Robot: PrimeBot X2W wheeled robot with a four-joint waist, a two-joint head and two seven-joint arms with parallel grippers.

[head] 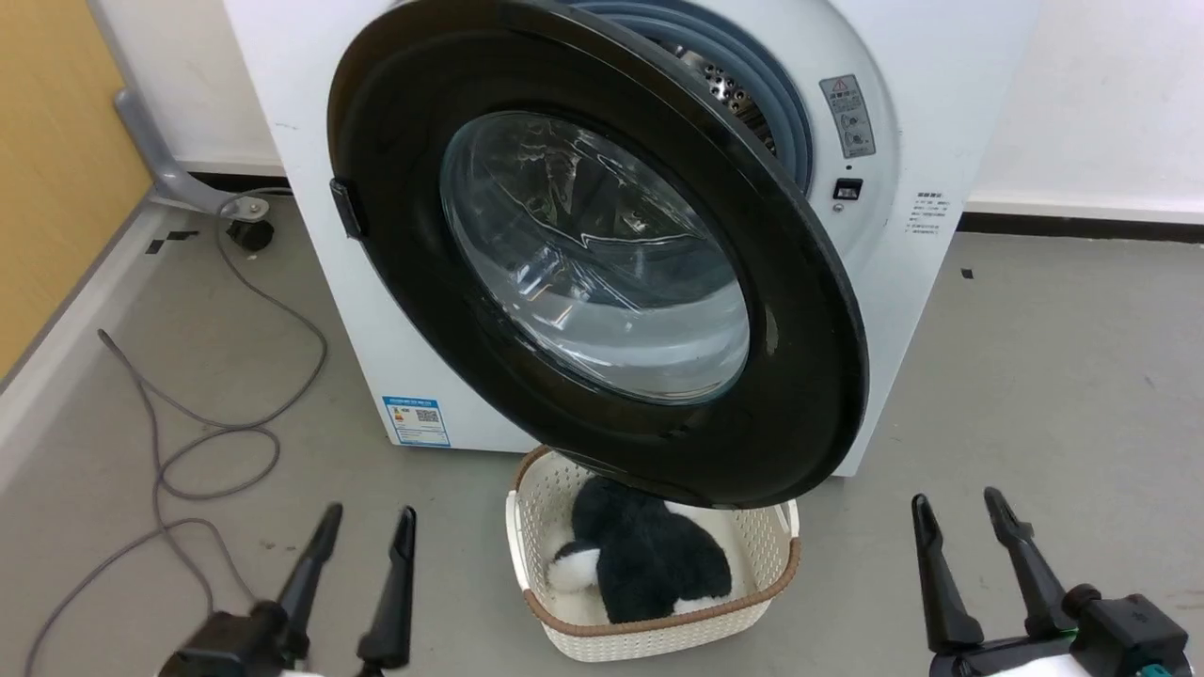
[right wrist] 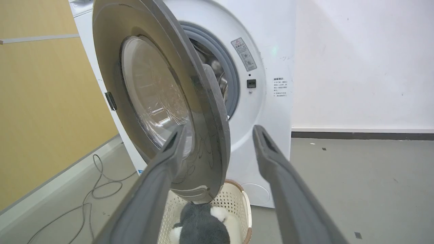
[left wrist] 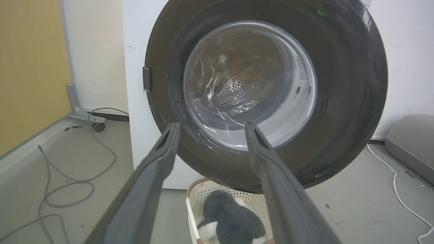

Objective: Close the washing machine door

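Note:
The white washing machine (head: 310, 310) (right wrist: 268, 112) stands against the wall. Its washing machine door (head: 602, 254) (left wrist: 339, 101) (right wrist: 206, 112), round, black-framed with a clear glass bowl, hangs partly open, hinged on the left, its free edge swung out toward me. Behind that edge the blue-grey gasket and steel drum (head: 734, 94) show. My left gripper (head: 365, 527) (left wrist: 210, 127) is open at the lower left, well short of the door. Open too is my right gripper (head: 961, 503) (right wrist: 219, 130), at the lower right, holding nothing.
A cream perforated basket (head: 649, 635) (left wrist: 191, 203) (right wrist: 242, 203) holding a black-and-white plush toy (head: 640, 559) sits on the floor under the door's lower edge. Grey cables (head: 207, 423) loop over the floor at the left. A wood-coloured wall (head: 56, 160) bounds the left side.

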